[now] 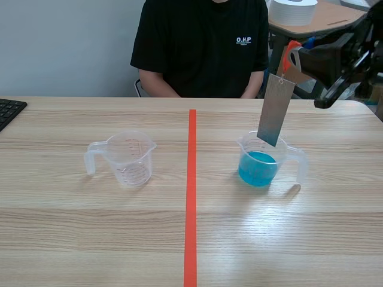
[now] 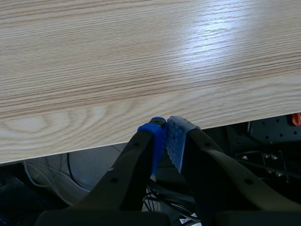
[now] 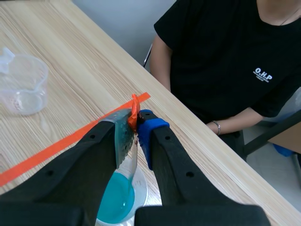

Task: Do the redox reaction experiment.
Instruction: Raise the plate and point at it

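Two arms at work: raised high over the table (image 1: 119, 227), the right fingers (image 3: 149, 129) pinch the metal strip (image 1: 275, 110) by its top, its lower end at the blue-liquid beaker (image 1: 258, 164) rim. The left fingers (image 2: 153, 136) are pressed together, gripping nothing, at the table's edge.

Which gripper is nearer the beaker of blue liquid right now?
Right. The right gripper hangs above the beaker, holding the metal strip over it; the left gripper sits shut at a table edge, beaker unseen.
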